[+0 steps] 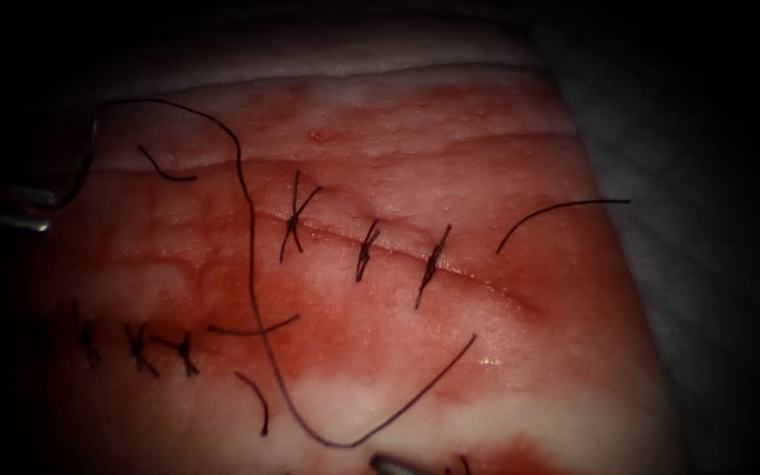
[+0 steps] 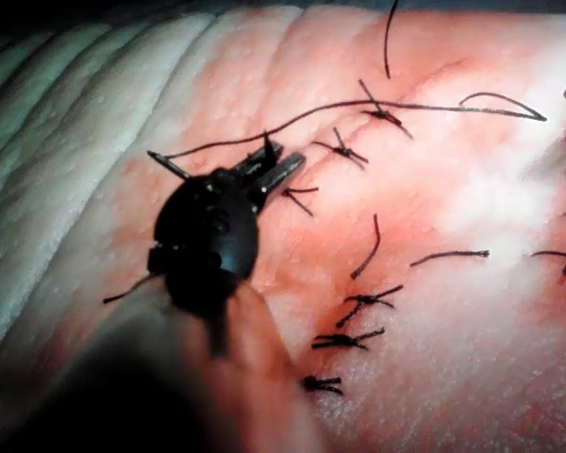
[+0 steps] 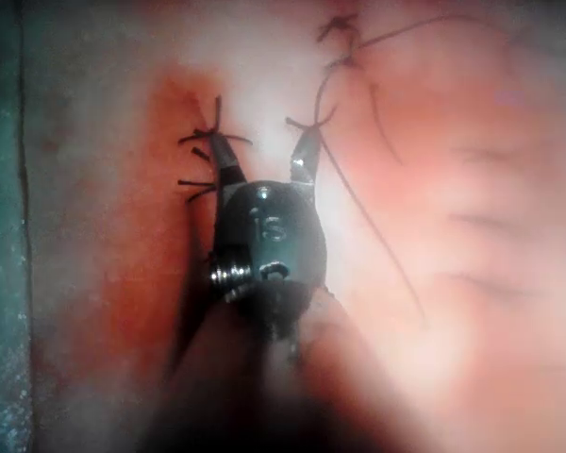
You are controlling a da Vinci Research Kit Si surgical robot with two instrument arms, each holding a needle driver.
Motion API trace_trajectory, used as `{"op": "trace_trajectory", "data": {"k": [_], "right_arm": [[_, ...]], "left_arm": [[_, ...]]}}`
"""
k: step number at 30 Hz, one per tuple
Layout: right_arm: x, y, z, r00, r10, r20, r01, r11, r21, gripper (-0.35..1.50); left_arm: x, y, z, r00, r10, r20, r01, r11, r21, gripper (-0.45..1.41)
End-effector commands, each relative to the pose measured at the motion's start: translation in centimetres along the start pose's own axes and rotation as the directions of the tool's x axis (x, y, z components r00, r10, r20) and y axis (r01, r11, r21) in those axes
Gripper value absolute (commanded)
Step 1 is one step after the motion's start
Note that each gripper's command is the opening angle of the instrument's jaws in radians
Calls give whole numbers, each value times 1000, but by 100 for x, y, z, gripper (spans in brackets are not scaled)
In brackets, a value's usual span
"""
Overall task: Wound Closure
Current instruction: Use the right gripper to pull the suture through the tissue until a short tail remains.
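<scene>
The left tool (image 2: 275, 170) gripped the needle (image 1: 248, 229) left of the cut (image 1: 380, 242), its 3 stitches (image 1: 364, 251) tied. The right tool (image 3: 264, 170) stood spread, empty. The needle was discernible. Slack thread could snag on stitches.

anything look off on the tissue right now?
Loose cut ends of thread lie scattered on the tissue, and red fluid is smeared around the cut. The left tool holds the needle; the right tool is open, holding nothing.
</scene>
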Motion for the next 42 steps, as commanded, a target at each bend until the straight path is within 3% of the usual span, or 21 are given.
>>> {"op": "trace_trajectory", "data": {"k": [1,13,19,21,22,23,24,32,39,40,42], "right_arm": [[-15,16,4,1000,-23,-8,23,1000,-14,123],[-76,86,20,985,-147,88,158,978,-137,121],[-93,100,35,985,-142,97,157,973,-170,128],[-96,99,37,985,-145,99,160,972,-174,105],[-97,98,37,982,-158,99,174,970,-172,59],[-97,95,35,982,-161,102,177,970,-167,-8],[-97,92,34,980,-161,118,178,972,-154,-35],[-83,71,18,988,-76,135,94,987,-133,-35],[-80,72,14,989,-69,133,86,988,-129,-35],[-80,73,13,990,-69,123,85,989,-125,-6],[-81,75,12,992,-69,105,82,989,-125,89]], "left_arm": [[-3,-6,3,1000,-1,-3,1,1000,8,-45],[-10,-18,-5,1000,-7,11,6,998,57,-45],[-10,-17,-2,1000,-7,6,6,999,53,-45],[-10,-16,-1,1000,-6,5,6,999,52,-45],[-10,-16,-1,1000,-6,4,6,999,51,-45],[-10,-16,0,1000,-6,2,6,999,50,-45],[-10,-15,1,1000,-6,-1,6,999,46,-45],[-9,-7,26,999,9,-51,-9,1000,-2,-45],[-7,0,36,998,18,-68,-21,999,-42,-45],[-7,1,35,997,19,-69,-22,999,-44,-45],[-7,4,35,997,21,-74,-26,998,-56,-45]]}}
